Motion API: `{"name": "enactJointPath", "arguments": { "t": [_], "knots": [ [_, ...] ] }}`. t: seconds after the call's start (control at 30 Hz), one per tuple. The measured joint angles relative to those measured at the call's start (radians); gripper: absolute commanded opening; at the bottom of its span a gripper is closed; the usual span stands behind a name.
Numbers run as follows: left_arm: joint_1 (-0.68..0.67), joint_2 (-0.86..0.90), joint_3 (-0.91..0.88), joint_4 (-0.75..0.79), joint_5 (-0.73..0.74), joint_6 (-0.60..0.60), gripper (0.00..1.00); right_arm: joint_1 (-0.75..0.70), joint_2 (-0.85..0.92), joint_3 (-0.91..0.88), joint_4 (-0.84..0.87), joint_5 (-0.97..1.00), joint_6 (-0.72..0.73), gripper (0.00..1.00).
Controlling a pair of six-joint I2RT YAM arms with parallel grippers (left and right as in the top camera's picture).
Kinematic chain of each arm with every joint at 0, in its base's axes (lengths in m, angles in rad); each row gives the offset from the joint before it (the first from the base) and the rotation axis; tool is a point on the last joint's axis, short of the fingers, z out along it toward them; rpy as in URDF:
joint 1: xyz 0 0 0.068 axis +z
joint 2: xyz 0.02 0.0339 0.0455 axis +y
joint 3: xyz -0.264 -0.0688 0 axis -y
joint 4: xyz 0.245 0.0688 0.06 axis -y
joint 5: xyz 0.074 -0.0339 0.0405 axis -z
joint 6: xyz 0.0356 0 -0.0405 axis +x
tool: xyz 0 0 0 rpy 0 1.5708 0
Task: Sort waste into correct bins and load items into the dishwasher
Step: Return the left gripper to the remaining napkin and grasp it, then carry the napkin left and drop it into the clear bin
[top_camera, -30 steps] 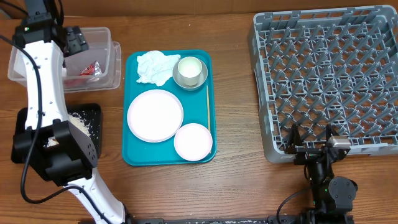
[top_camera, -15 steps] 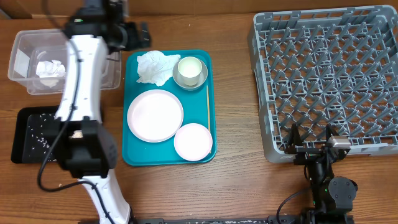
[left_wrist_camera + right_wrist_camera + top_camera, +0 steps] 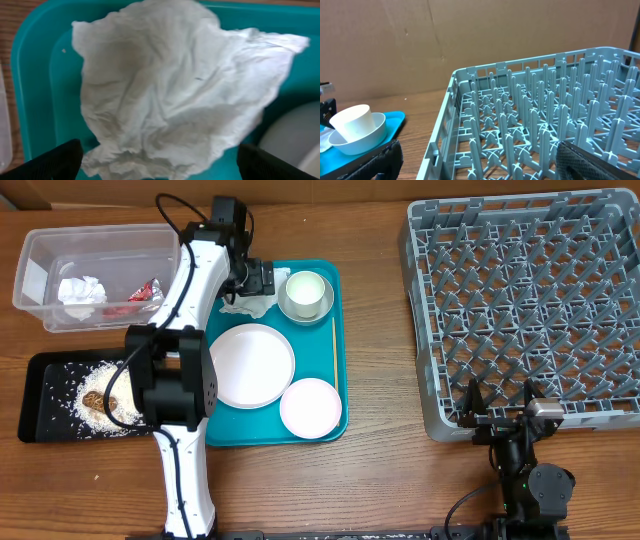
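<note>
Count: two plates, large plate (image 3: 255, 365) and small plate (image 3: 311, 407); one cup (image 3: 306, 287); one bowl (image 3: 305, 310); two napkins; one red wrapper (image 3: 148, 293).

From above, my left arm covers most of the tray napkin (image 3: 175, 85) and the large plate's left edge.

- Teal tray (image 3: 315, 355): both plates, that napkin, and the cup standing in the bowl.
- Clear tub (image 3: 100, 240): second napkin (image 3: 80, 290) and the wrapper.
- Black tray (image 3: 45, 370): crumbs (image 3: 70, 392) and a biscuit piece (image 3: 95, 400).

Left gripper (image 3: 258, 280) hangs over the tray napkin, fingers wide apart, holding nothing. Right gripper (image 3: 500, 402) is likewise spread, at the dish rack (image 3: 520, 300) near edge.
</note>
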State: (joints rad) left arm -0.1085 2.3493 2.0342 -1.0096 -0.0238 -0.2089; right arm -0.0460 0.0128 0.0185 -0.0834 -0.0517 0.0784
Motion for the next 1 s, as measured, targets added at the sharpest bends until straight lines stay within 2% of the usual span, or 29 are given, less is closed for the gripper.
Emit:
{"name": "enactJointPath", "arguments": {
  "t": [0.1, 0.43, 0.47, 0.5, 0.63, 0.67, 0.73, 0.83, 1.0],
  "knots": [
    [0.006, 0.000, 0.000, 0.001, -0.017, -0.003, 0.92, 0.000, 0.000, 0.000, 0.000, 0.000, 0.000, 1.00],
    [0.005, 0.063, 0.000, -0.018, 0.000, -0.003, 0.92, 0.000, 0.000, 0.000, 0.000, 0.000, 0.000, 1.00],
    [0.005, 0.077, 0.003, -0.021, -0.003, -0.003, 0.88, 0.000, 0.000, 0.000, 0.000, 0.000, 0.000, 1.00],
    [0.005, 0.077, 0.007, -0.022, 0.001, -0.003, 0.78, 0.000, 0.000, 0.000, 0.000, 0.000, 0.000, 1.00],
    [0.005, 0.077, 0.009, -0.023, 0.004, -0.010, 0.26, 0.000, 0.000, 0.000, 0.000, 0.001, 0.000, 1.00],
    [0.005, 0.077, 0.010, -0.024, 0.005, -0.009, 0.22, 0.000, 0.000, 0.000, 0.000, 0.000, 0.000, 1.00],
    [0.005, 0.077, 0.017, -0.027, 0.006, -0.010, 0.19, 0.000, 0.000, 0.000, 0.000, 0.000, 0.000, 1.00],
    [0.005, 0.077, 0.048, -0.042, 0.008, -0.010, 0.04, 0.000, 0.000, 0.000, 0.000, 0.000, 0.000, 1.00],
    [0.005, 0.069, 0.177, -0.042, 0.004, -0.014, 0.04, 0.000, 0.000, 0.000, 0.001, 0.000, 0.000, 1.00]
  ]
}}
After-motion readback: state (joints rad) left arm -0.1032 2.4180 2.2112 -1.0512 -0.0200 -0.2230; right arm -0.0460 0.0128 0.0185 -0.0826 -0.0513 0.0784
